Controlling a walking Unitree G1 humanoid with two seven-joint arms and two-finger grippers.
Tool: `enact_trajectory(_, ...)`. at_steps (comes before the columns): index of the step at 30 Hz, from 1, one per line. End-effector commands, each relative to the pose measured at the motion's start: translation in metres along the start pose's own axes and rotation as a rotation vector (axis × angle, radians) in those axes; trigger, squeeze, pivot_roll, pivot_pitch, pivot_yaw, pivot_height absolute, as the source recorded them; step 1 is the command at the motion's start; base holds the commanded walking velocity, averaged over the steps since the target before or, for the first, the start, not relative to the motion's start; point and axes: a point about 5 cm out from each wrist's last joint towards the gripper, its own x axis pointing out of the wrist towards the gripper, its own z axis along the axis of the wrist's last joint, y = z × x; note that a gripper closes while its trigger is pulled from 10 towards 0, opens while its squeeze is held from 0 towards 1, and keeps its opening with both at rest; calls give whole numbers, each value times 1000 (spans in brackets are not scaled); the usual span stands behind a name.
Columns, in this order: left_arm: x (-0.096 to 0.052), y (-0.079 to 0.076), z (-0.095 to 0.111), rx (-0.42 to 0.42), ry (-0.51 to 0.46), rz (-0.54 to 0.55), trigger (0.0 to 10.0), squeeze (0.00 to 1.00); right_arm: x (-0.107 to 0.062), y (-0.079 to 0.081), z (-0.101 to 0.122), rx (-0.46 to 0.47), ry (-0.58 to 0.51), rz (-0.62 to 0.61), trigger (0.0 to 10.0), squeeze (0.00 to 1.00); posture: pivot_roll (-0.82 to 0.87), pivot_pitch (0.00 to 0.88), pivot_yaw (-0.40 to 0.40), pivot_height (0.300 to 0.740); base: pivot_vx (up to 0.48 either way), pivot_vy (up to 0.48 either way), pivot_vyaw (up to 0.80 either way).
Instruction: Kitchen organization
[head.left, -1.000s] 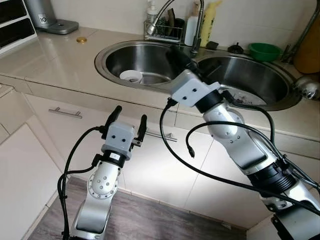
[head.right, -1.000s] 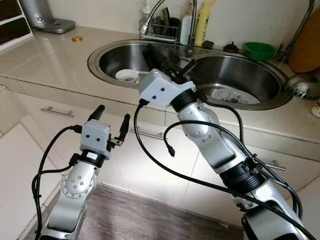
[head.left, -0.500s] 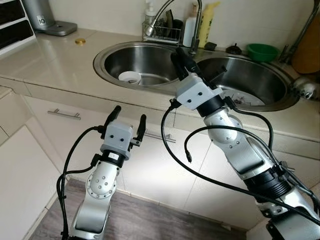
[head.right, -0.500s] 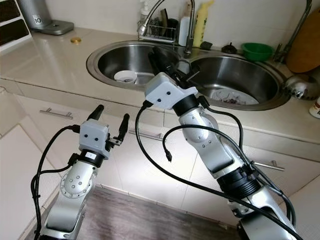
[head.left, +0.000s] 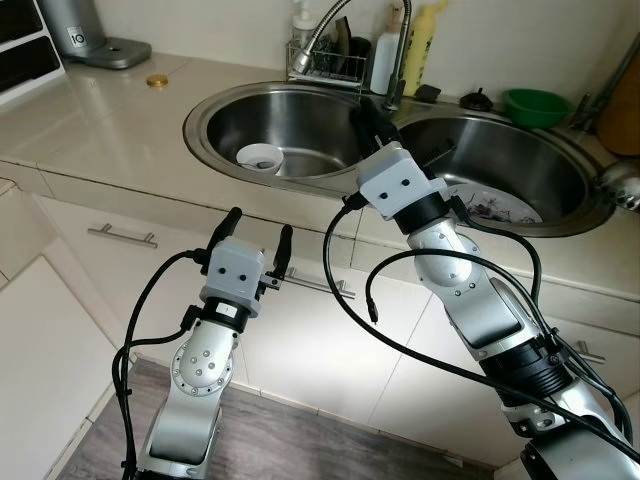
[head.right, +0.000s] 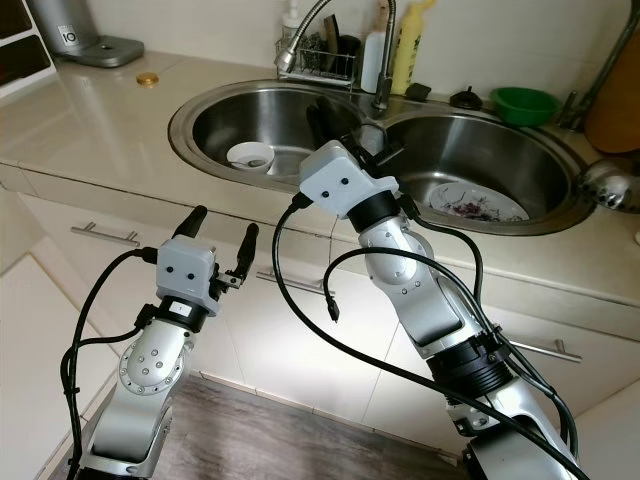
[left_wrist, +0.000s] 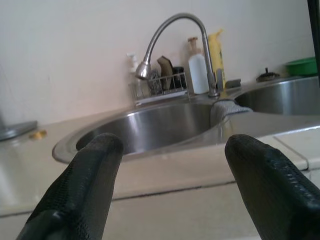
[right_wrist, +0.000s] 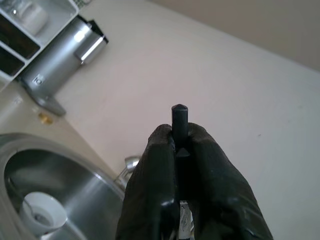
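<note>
- Over the rim between the two round stainless-steel sink basins (head.left: 300, 125), centre of the frame, the right gripper (right_wrist: 177, 145) is lifted clear, its fingers clenched on a thin black utensil handle (right_wrist: 179, 116) whose blunt tip pokes out past them.
- Whatever hangs off the other end of that handle is hidden behind the fingers, so I cannot say what tool it is.
- Raised and tilted like that, it looks carried rather than set down; my guess is it is bound for storage, perhaps the wire caddy (head.left: 325, 62) at the upper centre behind the basins.
- Lower left of the frame, the left gripper (head.left: 257, 238) hovers in front of the cream cabinet doors (head.left: 140, 255), fingers spread and empty, seemingly parked out of the way.
- Left basin holds a small white bowl (head.left: 260, 156); right basin holds a patterned white plate (head.right: 478, 207), partly covered by the right arm in the left eye view.
- Behind the basins stand a curved chrome faucet (left_wrist: 170, 37), a white bottle (head.left: 381, 62) and a yellow bottle (head.left: 417, 55); a green bowl (head.left: 531, 104) sits at the upper right.
- Caddy contents are too crowded to name.
</note>
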Motion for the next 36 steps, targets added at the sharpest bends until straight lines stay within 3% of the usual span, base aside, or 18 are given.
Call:
enact_trajectory(1,1,0,3,-4,-16,-5,10000,0,0,-4,-3,16,21,-19,10000,0,69,0,-53,740,0,0,0)
enact_trajectory(18,0,0,3,-3,-14,-7,10000,0,0,-7,-8,30,45,-38,10000,0,70,0,-53,740,0,0,0)
enact_trajectory(36,0,0,3,-3,-16,-7,10000,0,1,-12,-11,24,57,-81,10000,0,76,0,-54,740,281,0,0)
